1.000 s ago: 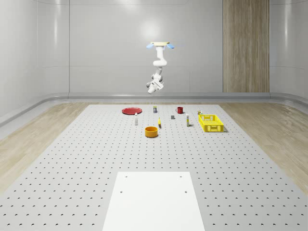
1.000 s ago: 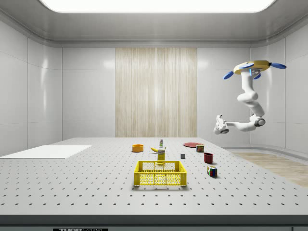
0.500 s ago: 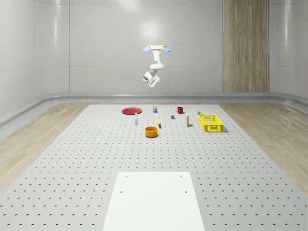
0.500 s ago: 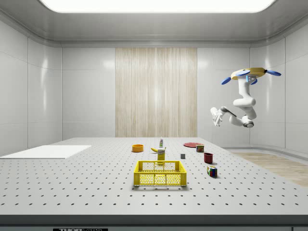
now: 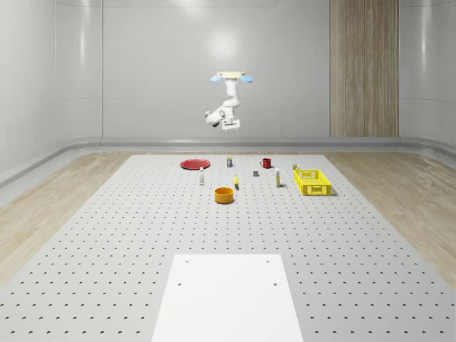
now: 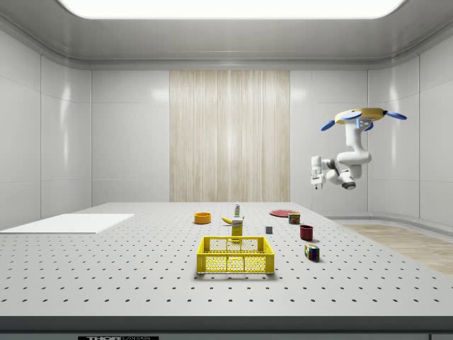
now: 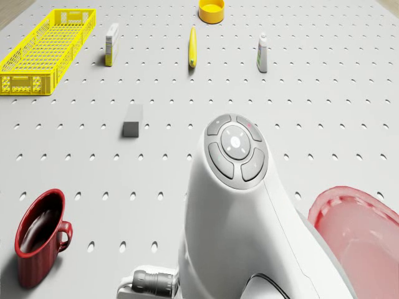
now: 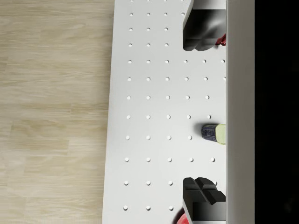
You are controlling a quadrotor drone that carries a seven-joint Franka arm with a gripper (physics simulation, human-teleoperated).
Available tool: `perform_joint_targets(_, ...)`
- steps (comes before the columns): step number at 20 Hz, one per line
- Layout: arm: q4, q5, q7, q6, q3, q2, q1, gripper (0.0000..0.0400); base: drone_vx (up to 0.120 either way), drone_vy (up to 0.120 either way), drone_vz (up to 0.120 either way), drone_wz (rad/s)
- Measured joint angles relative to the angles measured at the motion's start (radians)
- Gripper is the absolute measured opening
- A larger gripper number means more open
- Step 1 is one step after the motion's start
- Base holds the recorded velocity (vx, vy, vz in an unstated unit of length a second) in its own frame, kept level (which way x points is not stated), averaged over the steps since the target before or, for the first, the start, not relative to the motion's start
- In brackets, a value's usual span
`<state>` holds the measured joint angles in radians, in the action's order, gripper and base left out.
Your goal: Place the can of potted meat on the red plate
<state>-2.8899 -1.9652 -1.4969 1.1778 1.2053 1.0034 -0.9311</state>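
Arm folded higher than before; end effector [image 8: 201, 114] wide open, empty, above potted meat can [image 8: 214, 134]; drone [image 5: 231, 75] aloft.

Light source: a broad ceiling panel [image 6: 230, 7] is glowing white, flooding the room evenly.
Brightness: all views are reading bright and uniform.
Shadows: small soft shadows are sitting close under the mug [image 7: 38, 238] and the yellow crate [image 7: 46, 51].
Glare: the glossy walls are carrying pale reflections.
Dark area: a black band is running down one edge of the wrist view.
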Motion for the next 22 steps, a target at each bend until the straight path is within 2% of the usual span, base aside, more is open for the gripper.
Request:
perform_joint_targets(8, -0.006, -0.017, -0.061, -0.009, 0.045, 0.057, -0.088, 0.0400, 0.120, 0.000, -0.120, 0.000)
perform_joint_targets(14, -0.005, -0.006, -0.082, 0.010, 0.063, 0.092, -0.115, 0.0400, 0.120, -0.087, -0.120, 0.000)
perform_joint_targets(22, -0.002, 0.015, -0.100, 0.045, 0.080, 0.135, -0.135, 0.0400, 0.120, 0.000, -0.120, 0.000)
